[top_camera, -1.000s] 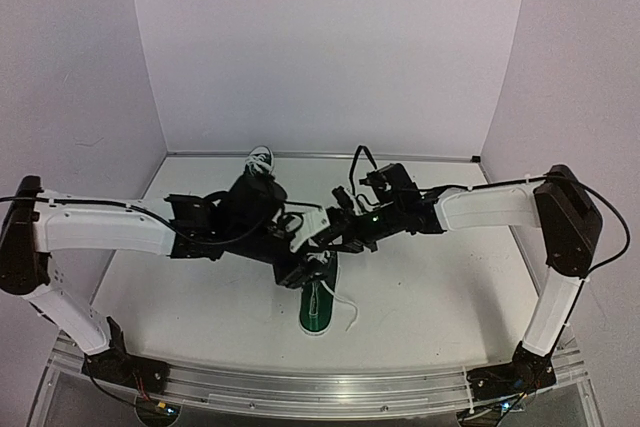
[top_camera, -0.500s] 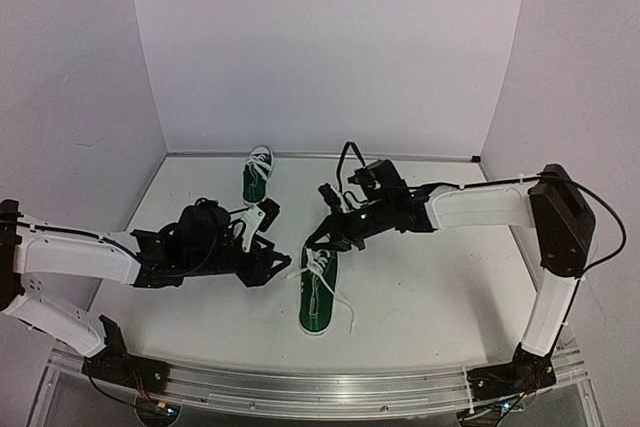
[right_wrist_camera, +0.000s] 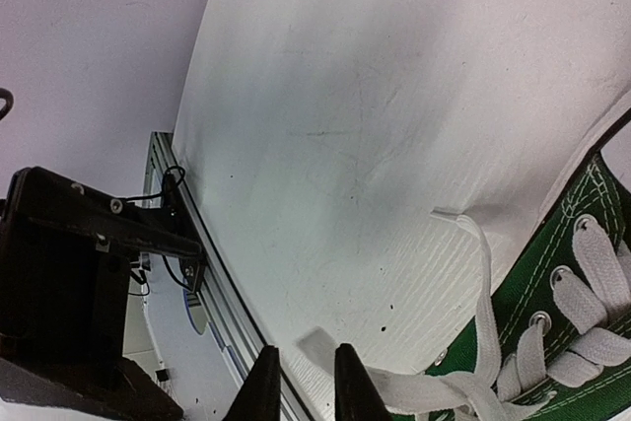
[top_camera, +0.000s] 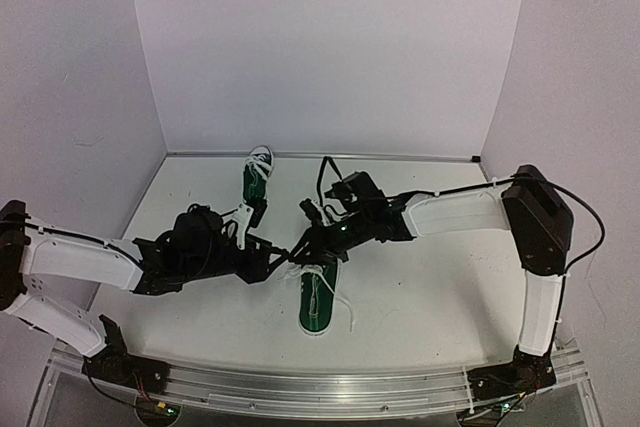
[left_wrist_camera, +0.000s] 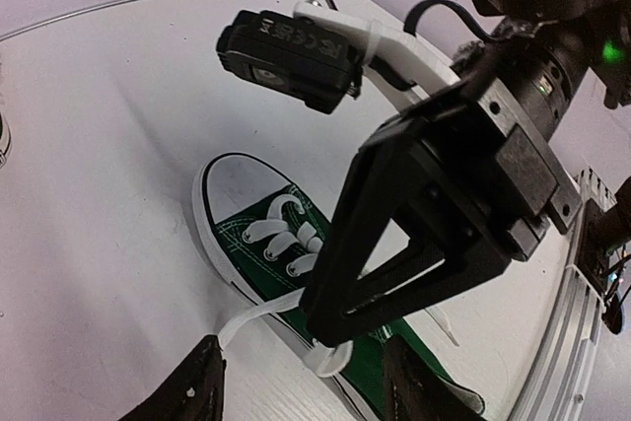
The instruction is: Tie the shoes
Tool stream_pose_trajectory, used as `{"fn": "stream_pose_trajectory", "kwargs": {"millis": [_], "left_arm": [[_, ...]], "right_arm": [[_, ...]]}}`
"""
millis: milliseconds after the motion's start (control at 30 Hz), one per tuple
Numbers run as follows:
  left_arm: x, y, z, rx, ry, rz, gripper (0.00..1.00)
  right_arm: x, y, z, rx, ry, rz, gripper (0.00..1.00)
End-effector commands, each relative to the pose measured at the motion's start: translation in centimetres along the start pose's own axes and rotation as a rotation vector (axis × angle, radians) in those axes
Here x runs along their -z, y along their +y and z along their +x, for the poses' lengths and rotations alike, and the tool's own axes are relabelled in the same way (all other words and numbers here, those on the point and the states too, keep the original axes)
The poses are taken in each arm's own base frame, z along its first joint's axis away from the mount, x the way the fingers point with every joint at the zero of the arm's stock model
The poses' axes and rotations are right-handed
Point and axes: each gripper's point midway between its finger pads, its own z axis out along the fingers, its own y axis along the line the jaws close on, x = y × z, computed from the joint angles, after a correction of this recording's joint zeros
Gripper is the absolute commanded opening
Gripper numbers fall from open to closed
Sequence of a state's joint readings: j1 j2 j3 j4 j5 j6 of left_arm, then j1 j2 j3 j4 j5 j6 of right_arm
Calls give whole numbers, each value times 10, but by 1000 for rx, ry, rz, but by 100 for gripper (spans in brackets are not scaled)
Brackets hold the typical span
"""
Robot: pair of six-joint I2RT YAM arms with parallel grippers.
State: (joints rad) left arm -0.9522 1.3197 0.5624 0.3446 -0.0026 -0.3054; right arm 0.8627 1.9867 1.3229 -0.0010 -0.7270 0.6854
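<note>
One dark green sneaker [top_camera: 316, 305] lies near the table's front, laces loose; it also shows in the left wrist view [left_wrist_camera: 258, 244] and the right wrist view [right_wrist_camera: 592, 273]. The second sneaker [top_camera: 257, 171] stands at the back, left of centre. My right gripper [top_camera: 301, 251] is at the near sneaker's left side, shut on a white lace [right_wrist_camera: 419, 384]; the left wrist view shows the lace as a small loop [left_wrist_camera: 340, 358] at its tips. My left gripper [left_wrist_camera: 308, 382] is open wide just left of the shoe [top_camera: 281, 259], its fingers [left_wrist_camera: 202, 382] on either side of that loop. A lace end [left_wrist_camera: 229, 330] reaches its left finger.
White walls close the table at the back and both sides. An aluminium rail [top_camera: 320, 387] runs along the front edge and also shows in the right wrist view [right_wrist_camera: 212, 293]. A loose lace [top_camera: 348, 319] trails off the near sneaker's right side. Both arms crowd the near sneaker.
My left arm pulled back to the left from over the shoe, then stayed about there. My right gripper moved left and down to the shoe's left side.
</note>
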Motion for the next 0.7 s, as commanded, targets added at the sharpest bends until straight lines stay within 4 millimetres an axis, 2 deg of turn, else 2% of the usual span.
{"fn": "stream_pose_trajectory", "kwargs": {"millis": [0,100,200,333,400,533,600,667], "left_arm": [[0,9,-9,61,-42,-14,54],[-2,15,-5,81,-34,-26,56],[-4,16,-3,92,-30,-24,57],[-10,-2,1,77,5,79,62],[-13,-13,6,58,36,142,64],[-19,-21,12,49,57,197,65],[-22,-19,13,48,62,189,65],[-26,-21,12,44,63,196,64]], "right_arm": [[2,16,-10,31,-22,-24,24],[9,21,-9,42,-23,-13,33],[17,25,-10,58,-31,-2,38],[35,37,-15,100,-63,5,44],[46,44,-17,119,-77,-7,45],[67,52,-24,134,-105,-32,47],[74,49,-26,133,-117,-28,47],[79,38,-30,117,-128,-6,46]]}}
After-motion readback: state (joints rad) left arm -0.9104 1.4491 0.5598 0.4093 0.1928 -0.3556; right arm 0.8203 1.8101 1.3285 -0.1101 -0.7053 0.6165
